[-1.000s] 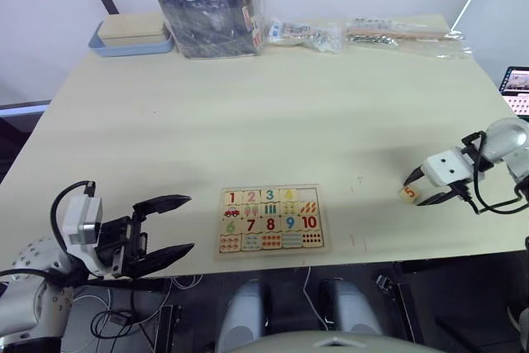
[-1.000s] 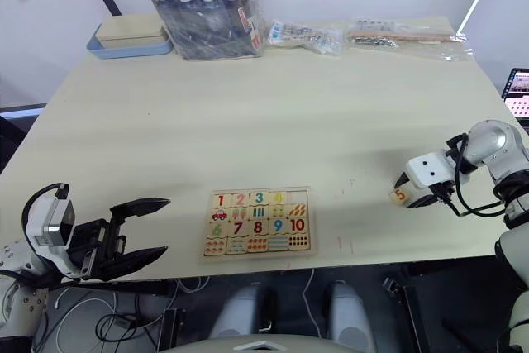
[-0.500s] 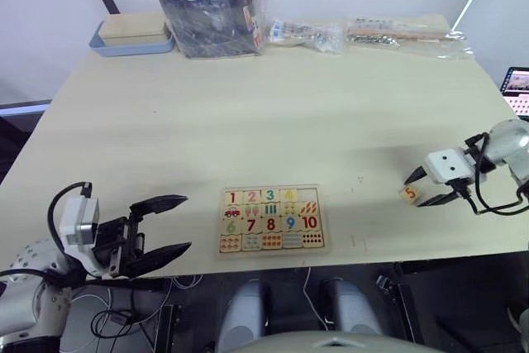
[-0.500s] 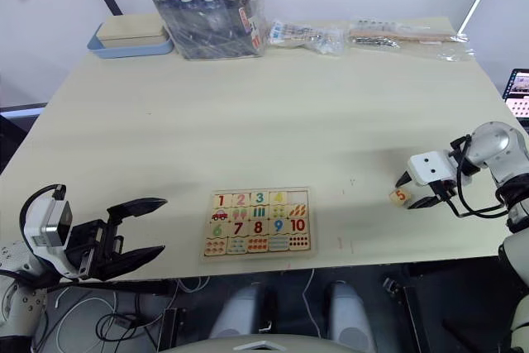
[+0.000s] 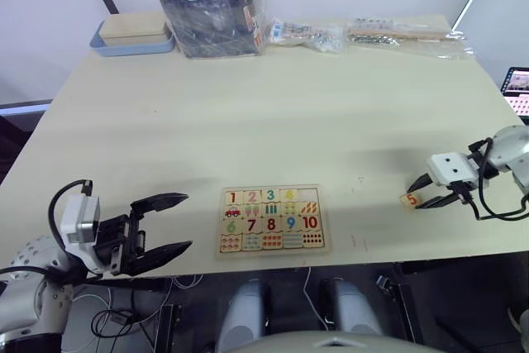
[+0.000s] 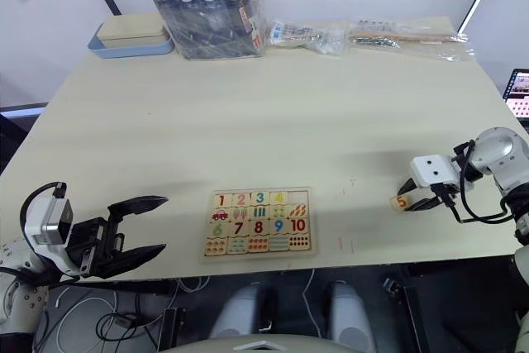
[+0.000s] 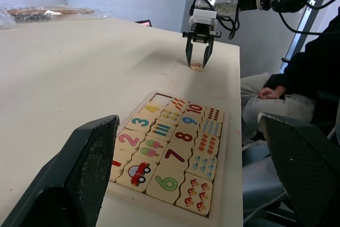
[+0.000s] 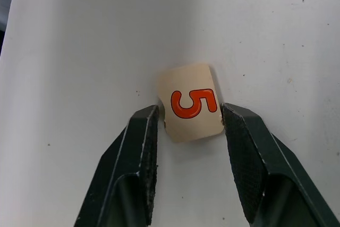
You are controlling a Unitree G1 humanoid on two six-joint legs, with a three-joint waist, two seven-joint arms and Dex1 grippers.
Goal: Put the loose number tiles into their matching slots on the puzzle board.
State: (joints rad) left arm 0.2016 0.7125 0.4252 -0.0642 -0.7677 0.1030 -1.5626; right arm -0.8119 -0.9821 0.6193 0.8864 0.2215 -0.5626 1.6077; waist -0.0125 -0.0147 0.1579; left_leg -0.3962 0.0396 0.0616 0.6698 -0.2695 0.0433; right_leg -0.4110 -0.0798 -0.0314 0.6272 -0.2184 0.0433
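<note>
So the puzzle board (image 5: 271,220) sits near the front edge of the worktop (image 5: 273,113), and its top row has tiles 1, 2, 3 and 4 seated in their slots. The slot at the end of that row looks bare in the left wrist view. One loose tile, the 5 tile (image 8: 192,103), is lying flat on the worktop well off to the right of the board, orange digit facing up.

Right gripper (image 8: 191,126) is down at that tile with a finger on each side. Jaws are apart, just bracketing it, and I can't tell if the pads actually touch it. Left gripper (image 5: 163,225) hangs at the front-left edge, left of the board, jaws wide apart with nothing in them.

Along the back edge: a blue tray (image 5: 132,43) with a pale flat box in it, a clear bag (image 5: 213,7) stuffed with dark stuff, and two smaller plastic packets (image 5: 306,33). Nothing sits between the tile and the board.
</note>
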